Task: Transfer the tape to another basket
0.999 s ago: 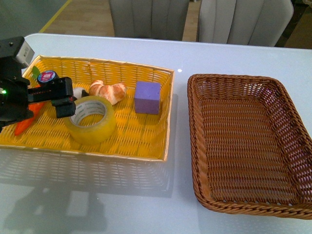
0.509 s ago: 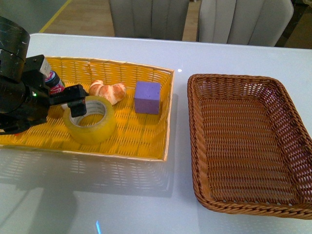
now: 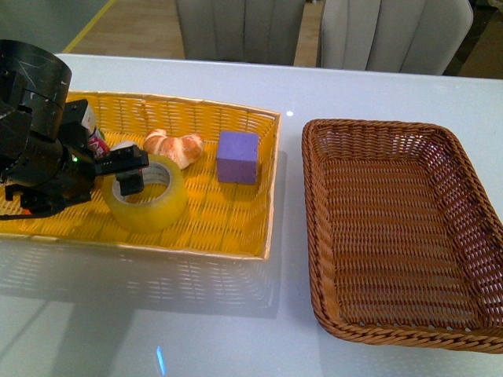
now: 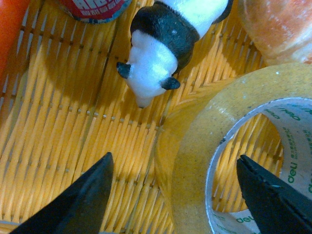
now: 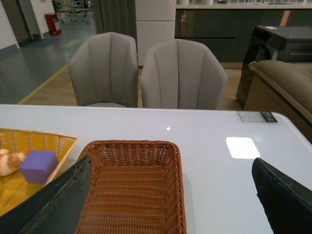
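Note:
The tape (image 3: 154, 204), a wide translucent yellow roll, lies flat in the yellow tray (image 3: 236, 228). My left gripper (image 3: 130, 170) is open right over the roll's near-left wall. In the left wrist view the tape's wall (image 4: 195, 151) stands between the spread fingers, one finger over the tray weave and the other over the roll's hole; the gripper (image 4: 173, 163) does not touch it. The dark brown wicker basket (image 3: 377, 126) stands to the right, with nothing in it. My right gripper (image 5: 170, 163) is open, high above the basket's near rim (image 5: 129, 144); it is out of the front view.
The tray also holds a purple cube (image 3: 238, 155), a croissant (image 3: 174, 146), a panda toy (image 4: 156, 53), a red-labelled can (image 3: 94, 140) and an orange item (image 4: 9, 29). Two grey chairs (image 5: 141, 68) stand behind the white table (image 3: 236, 314).
My left gripper has moved right and down onto the tape, from beside its left edge to straddling its wall. The tape has not moved.

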Controlling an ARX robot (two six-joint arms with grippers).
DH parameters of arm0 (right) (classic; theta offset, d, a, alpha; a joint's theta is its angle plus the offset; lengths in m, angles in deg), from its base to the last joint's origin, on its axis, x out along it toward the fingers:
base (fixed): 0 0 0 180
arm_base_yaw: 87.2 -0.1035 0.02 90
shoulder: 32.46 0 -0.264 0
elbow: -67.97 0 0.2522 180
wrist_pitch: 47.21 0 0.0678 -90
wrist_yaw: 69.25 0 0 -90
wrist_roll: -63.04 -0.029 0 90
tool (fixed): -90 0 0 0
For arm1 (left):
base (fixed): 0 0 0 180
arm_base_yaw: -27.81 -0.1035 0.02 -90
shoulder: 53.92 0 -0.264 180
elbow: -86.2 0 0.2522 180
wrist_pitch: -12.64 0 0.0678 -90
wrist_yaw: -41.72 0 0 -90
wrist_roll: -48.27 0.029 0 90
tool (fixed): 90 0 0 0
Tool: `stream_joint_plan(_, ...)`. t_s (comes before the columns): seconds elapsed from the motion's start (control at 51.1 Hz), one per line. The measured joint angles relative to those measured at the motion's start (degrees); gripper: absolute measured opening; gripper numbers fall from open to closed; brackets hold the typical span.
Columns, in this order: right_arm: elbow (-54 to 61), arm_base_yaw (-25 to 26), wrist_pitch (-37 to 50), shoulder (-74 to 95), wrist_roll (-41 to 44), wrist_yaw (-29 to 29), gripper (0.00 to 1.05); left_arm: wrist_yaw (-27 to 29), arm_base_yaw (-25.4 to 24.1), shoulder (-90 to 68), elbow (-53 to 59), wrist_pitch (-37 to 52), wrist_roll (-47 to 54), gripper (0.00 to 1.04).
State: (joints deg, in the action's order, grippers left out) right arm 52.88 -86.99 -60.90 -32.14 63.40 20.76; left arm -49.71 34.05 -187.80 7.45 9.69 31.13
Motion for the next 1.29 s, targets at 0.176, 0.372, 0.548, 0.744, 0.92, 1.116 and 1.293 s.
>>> stream_joint_plan(0.176, 0.00, 0.00, 0.00, 0.00, 0.02, -0.02, 0.96, 0.63, 0.42, -0.48, -0.59, -0.59, 0.83, 0.41)
stream_joint_plan(0.372, 0.00, 0.00, 0.00, 0.00, 0.00, -0.02, 0.96, 1.31, 0.72, -0.42, -0.72, -0.42, 1.68, 0.17)
stream_joint_plan(0.548, 0.00, 0.00, 0.00, 0.00, 0.02, -0.02, 0.96, 0.98, 0.35, 1.03, 0.59, -0.24, 2.43, 0.16)
stream_joint_plan(0.744, 0.00, 0.00, 0.00, 0.00, 0.02, -0.02, 0.96, -0.44, -0.52, 7.91, 5.66, 0.76, 2.97, 0.16)
stream_joint_plan(0.92, 0.00, 0.00, 0.00, 0.00, 0.02, -0.02, 0.96, -1.68, -0.24, 15.34, 7.10, -0.02, 3.21, 0.16)
stream_joint_plan(1.116, 0.00, 0.00, 0.00, 0.00, 0.02, -0.02, 0.96, -1.68, 4.22, 19.65, 3.78, -3.80, 2.23, 0.16)
stream_joint_plan(1.293, 0.00, 0.00, 0.00, 0.00, 0.02, -0.02, 0.96, -0.87, 13.73, 17.66, -4.00, -7.67, 0.24, 0.16)
